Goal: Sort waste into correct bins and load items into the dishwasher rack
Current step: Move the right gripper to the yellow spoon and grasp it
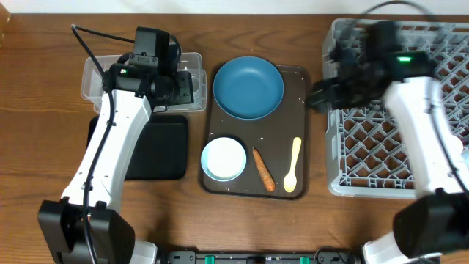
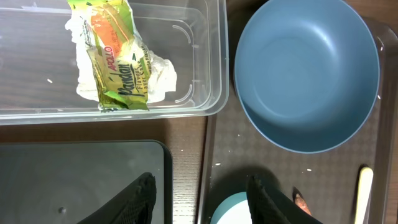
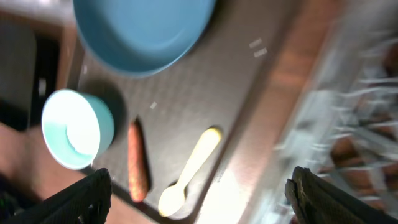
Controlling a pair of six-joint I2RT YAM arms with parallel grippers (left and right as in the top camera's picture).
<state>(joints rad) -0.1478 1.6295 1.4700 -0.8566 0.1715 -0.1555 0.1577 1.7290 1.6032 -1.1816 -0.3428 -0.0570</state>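
Lying in tub point(image 2: 210, 68), wrapper point(image 2: 115, 56) beyond left hand point(image 2: 202, 200)

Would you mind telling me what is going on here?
Two robot arms are tidying. The green-orange-yellow wrapper and crumpled white tissue lie in the clear plastic tub, with the open left gripper near it. The blue plate, white-inside bowl, orange carrot piece and pale yellow spoon sit on the dark brown tray. The right gripper, open and empty, hovers by the grey dishwasher rack.
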